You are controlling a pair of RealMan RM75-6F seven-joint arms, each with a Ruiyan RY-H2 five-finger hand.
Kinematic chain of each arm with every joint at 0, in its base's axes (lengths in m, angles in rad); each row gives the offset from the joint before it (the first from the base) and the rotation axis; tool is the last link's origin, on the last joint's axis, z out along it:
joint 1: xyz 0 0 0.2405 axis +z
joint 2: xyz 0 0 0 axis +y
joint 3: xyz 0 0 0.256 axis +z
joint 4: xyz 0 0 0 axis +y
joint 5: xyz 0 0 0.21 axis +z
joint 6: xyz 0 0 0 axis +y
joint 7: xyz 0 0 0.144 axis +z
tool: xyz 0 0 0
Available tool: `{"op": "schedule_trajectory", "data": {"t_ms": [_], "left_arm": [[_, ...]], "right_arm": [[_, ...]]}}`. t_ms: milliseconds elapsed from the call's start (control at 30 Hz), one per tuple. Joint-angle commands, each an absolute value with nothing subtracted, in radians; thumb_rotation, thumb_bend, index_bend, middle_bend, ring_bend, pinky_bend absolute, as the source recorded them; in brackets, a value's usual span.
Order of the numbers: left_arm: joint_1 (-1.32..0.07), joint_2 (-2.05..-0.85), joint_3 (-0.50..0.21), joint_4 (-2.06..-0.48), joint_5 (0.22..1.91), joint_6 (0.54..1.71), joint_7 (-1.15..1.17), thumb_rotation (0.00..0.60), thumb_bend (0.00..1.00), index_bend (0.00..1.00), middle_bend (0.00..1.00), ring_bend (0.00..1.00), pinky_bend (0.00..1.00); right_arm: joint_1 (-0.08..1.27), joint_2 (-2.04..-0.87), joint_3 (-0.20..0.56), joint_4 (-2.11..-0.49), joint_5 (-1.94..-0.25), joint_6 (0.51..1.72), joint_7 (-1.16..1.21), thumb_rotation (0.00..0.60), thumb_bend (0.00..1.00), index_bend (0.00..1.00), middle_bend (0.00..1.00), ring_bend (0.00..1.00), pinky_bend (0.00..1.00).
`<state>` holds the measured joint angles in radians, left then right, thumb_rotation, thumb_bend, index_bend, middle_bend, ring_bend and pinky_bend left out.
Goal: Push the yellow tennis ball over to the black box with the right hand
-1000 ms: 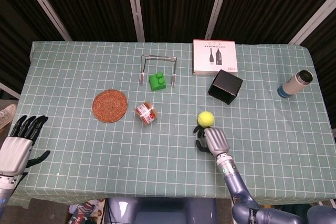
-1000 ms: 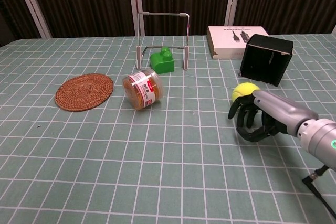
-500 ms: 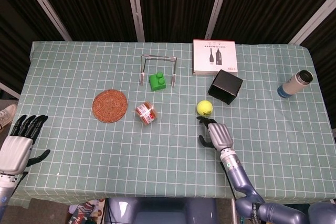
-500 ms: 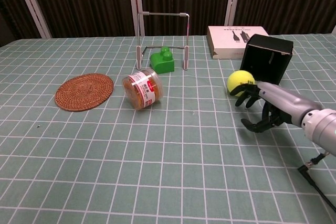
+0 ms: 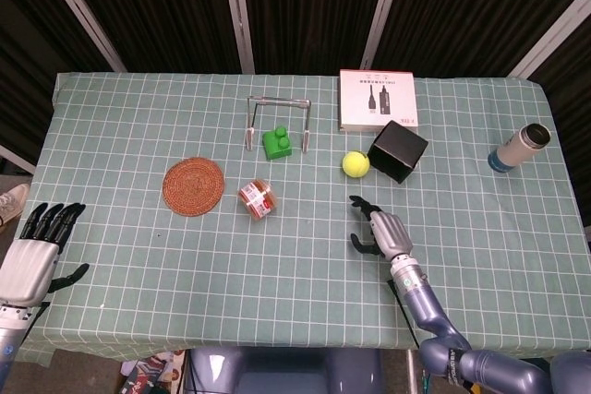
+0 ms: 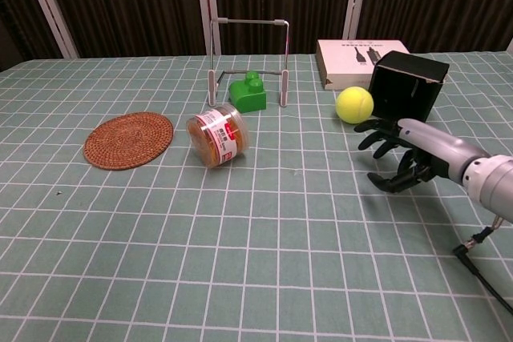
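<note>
Two hands empty, fingers spread | right hand (image 5: 383,231) near ball, not touching | ball (image 5: 355,164) just left of box (image 5: 398,151) on surface | left hand (image 5: 32,256) at near-left edge

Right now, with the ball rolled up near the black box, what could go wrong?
The ball lies free beside the box, apart from the right robot hand, whose fingers are spread; it might roll on or bounce off. Another push could send it left toward the green block and wire stand. A harder shove might shift the box toward the white carton behind it.
</note>
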<state>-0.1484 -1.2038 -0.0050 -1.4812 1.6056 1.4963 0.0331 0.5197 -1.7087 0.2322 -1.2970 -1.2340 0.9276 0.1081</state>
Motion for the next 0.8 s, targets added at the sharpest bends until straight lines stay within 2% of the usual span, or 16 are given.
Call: {"op": "schedule_trajectory", "data": {"t_ms": [33, 367, 667, 800], "left_arm": [[-0.152, -1.201, -0.008, -1.485, 1.610, 1.496, 0.032, 0.600, 0.17, 0.01, 0.09, 0.06, 0.05], [-0.147, -1.201, -0.008, -1.480, 1.610, 1.506, 0.029, 0.600, 0.17, 0.01, 0.09, 0.06, 0.05], [-0.150, -1.206, -0.017, -1.472, 1.593, 1.497, 0.030, 0.600, 0.17, 0.01, 0.09, 0.06, 0.05], [-0.154, -1.211, -0.022, -1.466, 1.581, 1.487, 0.034, 0.600, 0.17, 0.01, 0.09, 0.06, 0.05]], "right_arm": [[0.523, -1.695, 0.222, -1.336, -1.250, 0.928, 0.119, 0.600, 0.47, 0.09, 0.21, 0.23, 0.49], [0.580, -1.693, 0.261, -1.335, -1.248, 0.866, 0.232, 0.600, 0.48, 0.08, 0.21, 0.23, 0.48], [0.665, -1.716, 0.308, -1.238, -1.255, 0.794, 0.341, 0.600, 0.48, 0.08, 0.21, 0.19, 0.38], [0.704, -1.741, 0.325, -1.163, -1.277, 0.763, 0.456, 0.600, 0.48, 0.07, 0.21, 0.15, 0.29]]}}
